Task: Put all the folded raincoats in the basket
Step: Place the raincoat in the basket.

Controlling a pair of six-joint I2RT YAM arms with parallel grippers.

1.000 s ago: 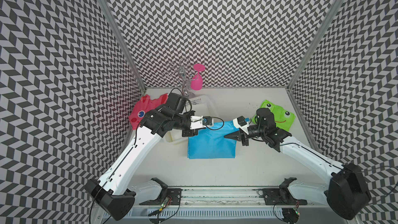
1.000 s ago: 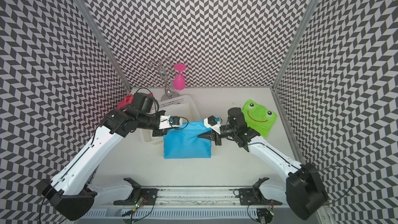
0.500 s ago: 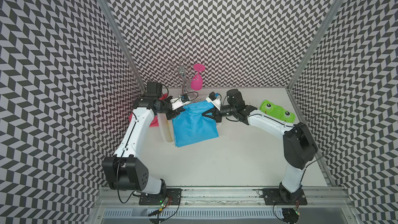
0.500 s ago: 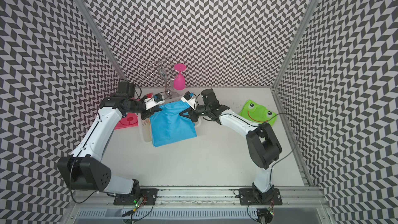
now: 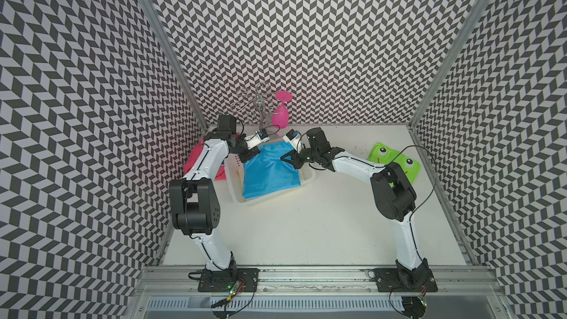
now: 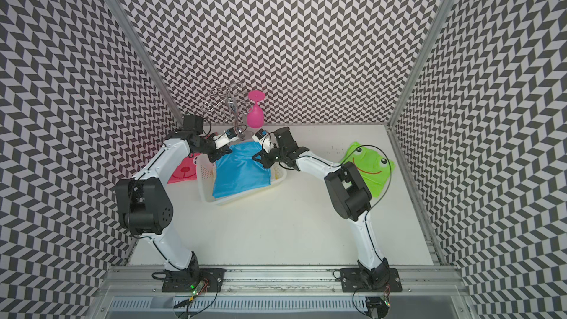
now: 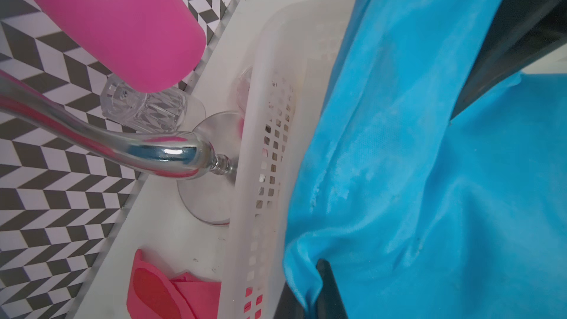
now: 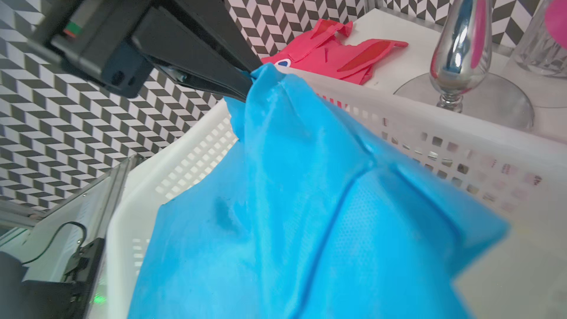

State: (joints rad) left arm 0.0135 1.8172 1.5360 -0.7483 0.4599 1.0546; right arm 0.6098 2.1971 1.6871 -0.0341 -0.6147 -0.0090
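1. Chevron-patterned black-and-white walls (image 5: pixel 306 41) close three sides of one white table (image 5: pixel 306 234).
2. Two white-and-black robot arms reach to the far left part of the table, each with one hand.
3. One white rectangular plastic basket with lattice sides (image 5: pixel 233 173) stands there.
4. One blue folded raincoat (image 5: pixel 270 173) is draped over the basket's opening. Its near edge is down by the near rim and its far edge is held above the far rim.
5. Left hand (image 8: pixel 247 84): in the right wrist view its black jaws are pinched shut on one far corner of the blue raincoat.
6. Right hand (image 5: pixel 288 161): closed on the other far corner, as both top views show.
7. Three raincoats in all: the blue one, one red folded raincoat (image 6: pixel 182 173) lying flat just left of the basket, and one green frog-faced raincoat (image 5: pixel 383 154) well apart at the right.
8. Behind the basket are one chrome wire stand (image 5: pixel 260 112), one pink goblet (image 5: pixel 280 115) with its foot up, and one clear glass (image 7: pixel 144 108).
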